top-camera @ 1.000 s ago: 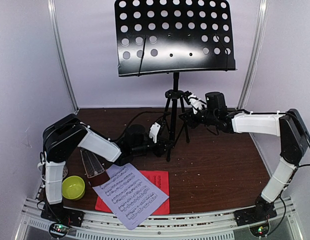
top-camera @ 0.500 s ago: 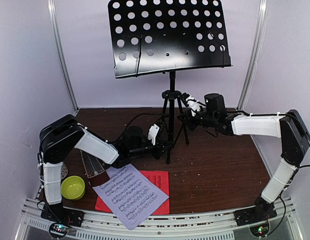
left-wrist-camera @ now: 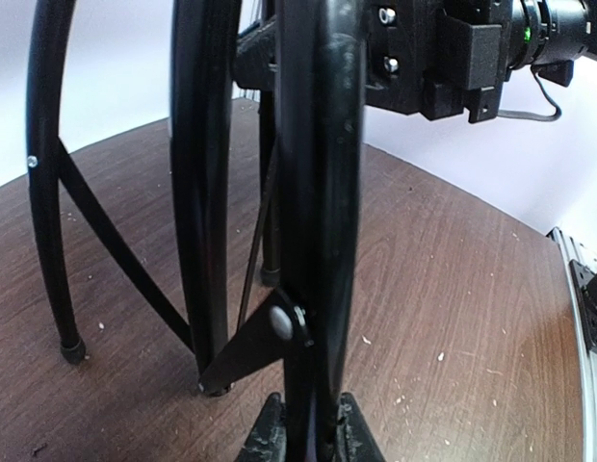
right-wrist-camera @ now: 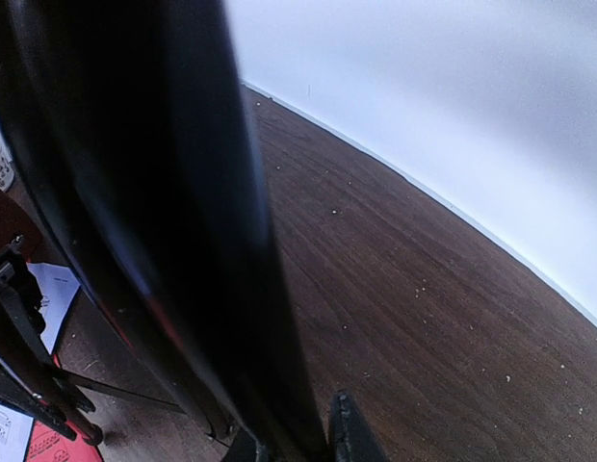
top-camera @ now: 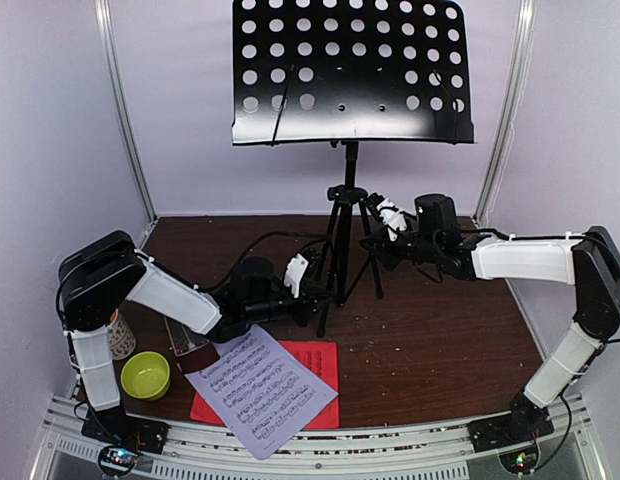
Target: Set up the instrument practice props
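we see the black music stand (top-camera: 350, 70) upright at the back middle of the worktop (top-camera: 440, 330). left pincer (left-wrist-camera: 308, 428) clenched on one lower leg, right pincer (right-wrist-camera: 297, 438) clenched on another. white music sheet (top-camera: 262, 388) overlaps the red ridged mat (top-camera: 315, 360) up front.

Tripod (top-camera: 345, 232) blocks mid-table; table (top-camera: 440, 340) right of it lies free.
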Tool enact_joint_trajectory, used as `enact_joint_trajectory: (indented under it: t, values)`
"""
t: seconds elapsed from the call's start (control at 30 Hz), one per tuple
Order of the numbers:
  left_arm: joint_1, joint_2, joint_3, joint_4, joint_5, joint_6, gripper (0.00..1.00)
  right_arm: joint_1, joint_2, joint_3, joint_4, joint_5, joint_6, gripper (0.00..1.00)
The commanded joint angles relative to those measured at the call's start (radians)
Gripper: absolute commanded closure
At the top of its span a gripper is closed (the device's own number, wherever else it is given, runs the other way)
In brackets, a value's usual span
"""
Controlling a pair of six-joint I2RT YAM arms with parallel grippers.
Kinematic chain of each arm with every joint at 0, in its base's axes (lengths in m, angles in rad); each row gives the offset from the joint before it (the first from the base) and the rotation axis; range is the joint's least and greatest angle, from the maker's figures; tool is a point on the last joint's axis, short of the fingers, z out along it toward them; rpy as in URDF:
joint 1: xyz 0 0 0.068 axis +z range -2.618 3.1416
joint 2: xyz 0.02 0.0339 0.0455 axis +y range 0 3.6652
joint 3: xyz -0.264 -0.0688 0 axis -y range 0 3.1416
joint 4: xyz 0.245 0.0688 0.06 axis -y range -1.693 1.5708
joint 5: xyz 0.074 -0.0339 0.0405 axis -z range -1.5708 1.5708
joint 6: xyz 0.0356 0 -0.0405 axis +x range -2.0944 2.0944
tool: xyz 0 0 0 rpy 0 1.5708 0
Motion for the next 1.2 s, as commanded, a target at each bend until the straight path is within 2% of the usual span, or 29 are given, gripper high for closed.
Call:
enact_joint_trajectory:
  t: [0.0,0.57,0.73,0.9,1.17]
  values:
    - [-0.003,-0.071,-0.054,0.006,-0.019,0.007,1.0,-0.023,-0.065,-0.02,0.017,0.143,-0.034,1.0]
    - [-0.003,-0.125,-0.189,0.027,-0.058,-0.006,1.0,-0.025,-0.187,-0.154,0.021,0.288,-0.025,1.0]
    - [-0.003,-0.113,-0.207,0.043,-0.086,-0.007,1.0,-0.026,-0.165,-0.118,0.032,0.282,-0.031,1.0]
    - [0.009,-0.105,-0.146,-0.04,-0.132,0.033,1.0,-0.02,-0.105,-0.054,0.061,0.289,-0.03,1.0]
    - [0.12,-0.073,-0.095,-0.045,-0.12,0.023,1.0,-0.018,-0.025,0.014,0.135,0.339,-0.043,1.0]
